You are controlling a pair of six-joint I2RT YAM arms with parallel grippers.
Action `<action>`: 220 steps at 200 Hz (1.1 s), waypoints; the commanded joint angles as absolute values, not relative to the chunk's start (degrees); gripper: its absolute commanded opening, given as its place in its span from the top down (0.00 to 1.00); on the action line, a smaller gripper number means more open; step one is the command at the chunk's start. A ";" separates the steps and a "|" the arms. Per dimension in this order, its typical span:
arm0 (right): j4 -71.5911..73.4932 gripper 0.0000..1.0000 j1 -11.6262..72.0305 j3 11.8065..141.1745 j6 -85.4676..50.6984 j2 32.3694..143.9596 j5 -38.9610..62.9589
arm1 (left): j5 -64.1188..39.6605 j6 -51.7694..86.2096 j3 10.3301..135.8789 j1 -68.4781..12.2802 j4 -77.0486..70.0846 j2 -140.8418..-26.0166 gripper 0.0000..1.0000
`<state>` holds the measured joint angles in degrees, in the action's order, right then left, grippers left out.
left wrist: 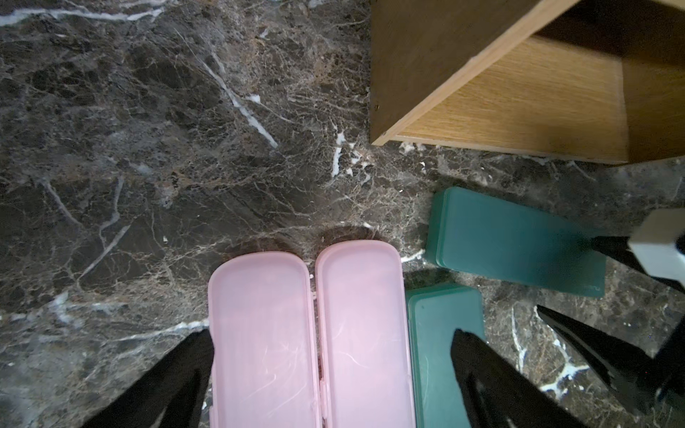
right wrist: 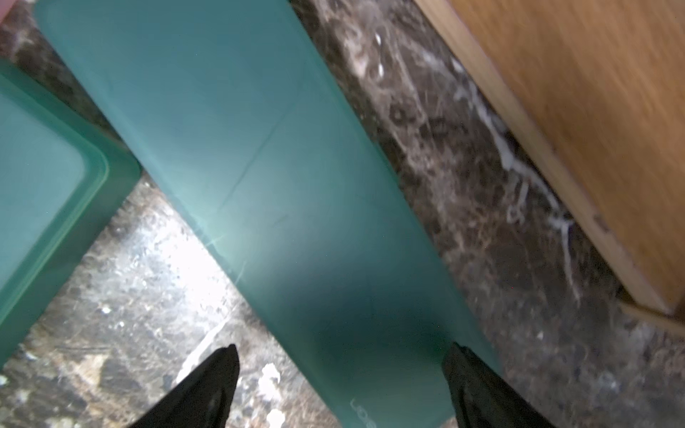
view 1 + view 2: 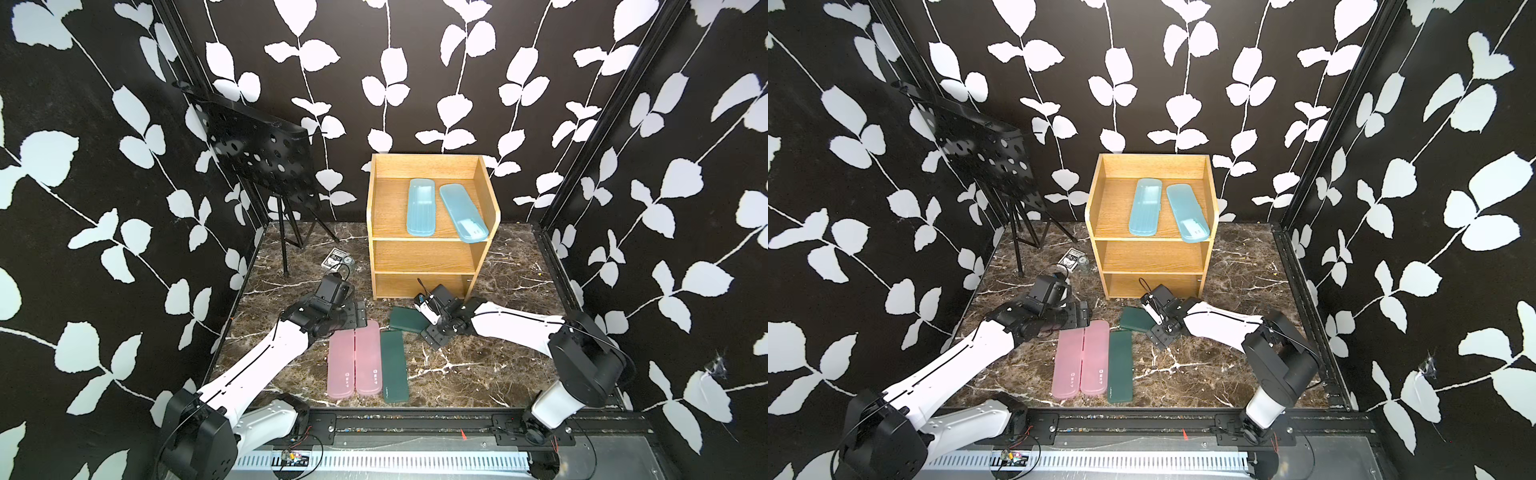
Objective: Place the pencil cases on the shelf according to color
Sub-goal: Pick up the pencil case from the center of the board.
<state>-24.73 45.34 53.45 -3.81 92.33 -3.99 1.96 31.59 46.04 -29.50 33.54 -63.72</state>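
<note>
Already two blue cases [image 3: 421,207] lie on the shelf [image 3: 424,255]. Two pink cases [image 1: 259,333] wait below the wide-open left end effector [image 1: 333,333]. The partly closed right end effector [image 2: 343,346] straddles one green case [image 2: 259,166], with the other green case [image 2: 44,185] just beside it.

Six cases are counted in all. Two light blue pencil cases [image 3: 421,207] [image 3: 463,212] are found on the top tier of the one shelf [image 3: 424,255]. Two pink pencil cases [image 3: 341,365] [image 3: 368,357] and two dark green pencil cases [image 3: 394,365] [image 3: 409,319] are seen in front of the shelf. One perforated stand [image 3: 257,153] and one card box [image 3: 334,259] are seen beside it.
</note>
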 commanded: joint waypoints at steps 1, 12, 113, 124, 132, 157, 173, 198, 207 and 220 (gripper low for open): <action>-28.44 0.10 47.64 50.80 -10.92 89.76 -6.32 | 1.43 31.61 47.70 -29.71 34.19 -62.40 0.01; -29.65 0.10 49.11 50.14 -13.64 89.43 -9.01 | 1.48 31.55 47.64 -29.67 34.26 -62.20 0.01; -28.75 0.00 52.78 49.41 -11.43 79.74 -16.36 | 1.79 31.10 47.99 -29.70 35.40 -61.38 0.01; -29.00 0.00 50.95 50.94 -9.08 80.99 -13.31 | 1.77 31.28 47.82 -29.70 35.03 -61.57 0.01; -29.03 0.01 50.03 51.66 -7.50 82.29 -11.61 | 1.71 31.43 47.79 -29.64 34.90 -61.64 0.01; -29.81 0.01 48.74 53.44 -3.98 86.44 -6.70 | 1.77 31.25 47.90 -29.70 35.02 -61.83 0.01; -29.21 0.01 48.19 53.27 -2.92 87.53 -3.17 | 2.24 30.96 47.90 -29.71 35.30 -61.52 0.01; -29.39 0.00 47.90 53.40 -3.31 88.75 -1.39 | 2.91 30.70 47.69 -29.69 35.72 -60.89 0.01; -29.49 0.01 47.83 53.50 -3.73 89.41 -1.29 | 2.94 30.68 47.56 -29.63 35.75 -60.74 0.01; -29.19 0.01 47.81 53.62 -4.79 90.76 -2.02 | 2.90 30.81 47.40 -29.69 35.68 -60.66 0.01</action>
<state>-28.60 48.25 51.77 -4.45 88.79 -3.53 2.04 31.46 46.92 -29.50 34.44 -62.26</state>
